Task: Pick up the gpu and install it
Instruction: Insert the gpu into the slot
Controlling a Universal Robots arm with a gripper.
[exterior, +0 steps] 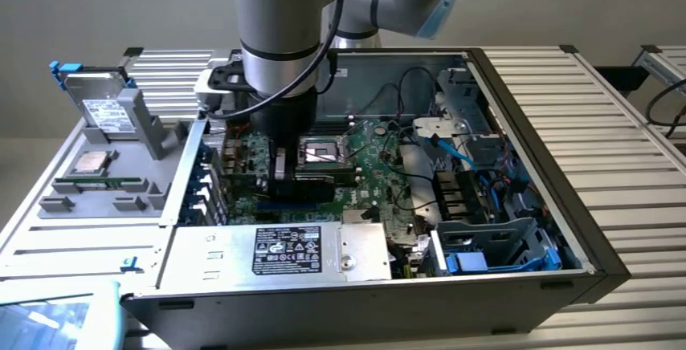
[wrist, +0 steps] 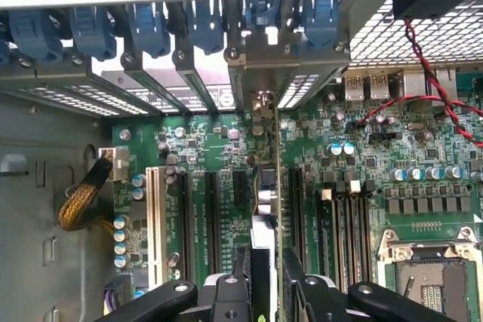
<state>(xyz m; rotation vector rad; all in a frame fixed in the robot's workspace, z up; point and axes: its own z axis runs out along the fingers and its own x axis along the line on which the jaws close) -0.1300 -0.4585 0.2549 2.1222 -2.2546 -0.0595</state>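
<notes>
Exterior view: arm [exterior: 281,37] reaching straight down into open PC case [exterior: 600,262], which lies on its side on slatted table [exterior: 600,117]. Gripper [exterior: 283,175] low over motherboard [exterior: 370,161], just beside CPU socket [exterior: 320,152], toward the exterior view's left of it. Closed on gpu [exterior: 321,178], seen as dark card on edge right under the fingers, down at the board in the slot area. Silver PSU [exterior: 281,251] w/ black label along near edge of case; blue drive cage [exterior: 499,250] at the exterior view's right. Outside case, at the exterior view's left, grey fixture tray [exterior: 80,193] w/ labelled hard drive [exterior: 105,113] standing upright at its back, well apart from gripper. Wrist view: black fingers [wrist: 234,292] either side of gpu [wrist: 270,209], clamped on it, card edge-on and upright, running from fingers to rear wall of case. Silver end bracket [wrist: 264,103] of card up against rear slot openings, between blue retainer clips [wrist: 204,24]. Lower edge of card sits along a black PCIe slot [wrist: 296,209]; fully seated or not, cannot tell. White slot [wrist: 156,220] and more black slots beside it, RAM slots [wrist: 349,224] and CPU socket [wrist: 426,280] on other side. Red-black wire [wrist: 423,73] crosses board near rear I/O ports.
</notes>
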